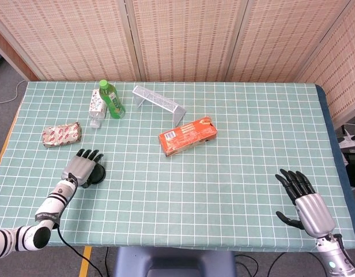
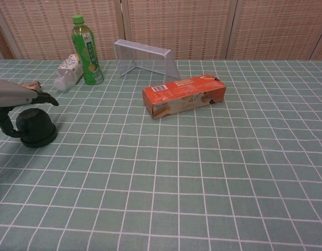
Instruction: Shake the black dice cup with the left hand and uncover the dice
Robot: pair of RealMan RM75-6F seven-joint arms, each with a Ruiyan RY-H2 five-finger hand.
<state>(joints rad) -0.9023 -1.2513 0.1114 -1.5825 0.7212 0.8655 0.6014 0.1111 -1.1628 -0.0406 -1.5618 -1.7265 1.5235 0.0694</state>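
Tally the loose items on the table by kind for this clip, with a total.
Bottles: 2, green bottle upright, clear bottle lying down
Boxes: 1, orange box
Snack packets: 1, red-and-white packet
Wire racks: 1, white rack
Dice cups: 1, black dice cup
Total: 6

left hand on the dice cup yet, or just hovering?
Cannot tell. In the chest view the left hand sits at the black dice cup, thumb beside it; neither view plainly shows contact or a gap.

The left hand (image 2: 17,94) is low beside the black cup (image 2: 35,128), which stands mouth-down on the checked tabletop (image 2: 203,172). Behind it a green bottle (image 2: 87,50) stands upright beside a lying clear bottle (image 2: 67,71). An orange box (image 2: 183,96) lies before a wire rack (image 2: 145,57).
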